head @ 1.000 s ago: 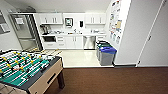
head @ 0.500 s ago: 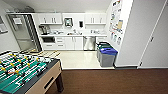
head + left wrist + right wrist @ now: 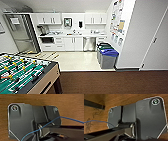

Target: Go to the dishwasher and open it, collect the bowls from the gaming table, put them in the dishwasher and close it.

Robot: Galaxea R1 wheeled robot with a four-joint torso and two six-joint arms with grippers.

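The dishwasher point(image 3: 89, 43) is a steel-fronted unit under the counter, in the white kitchenette at the far end of the room in the head view. Its door is closed. It stands several steps ahead of me, past the brown carpet point(image 3: 112, 82) and a pale tiled floor point(image 3: 75, 60). The bowls are out of view. Both wrist views look down on brown carpet past the robot's own dark plates.
A table-football table point(image 3: 25, 72) with a green field stands close at the near left. Blue-lidded and green-lidded bins point(image 3: 108, 58) stand by the white wall to the right of the dishwasher. A tall steel fridge point(image 3: 21, 33) is at the left, a white door point(image 3: 157, 45) at the right.
The head view has shifted slightly as the robot moves toward the kitchenette. The bins sit a little lower in the picture. Nothing in the room has moved.
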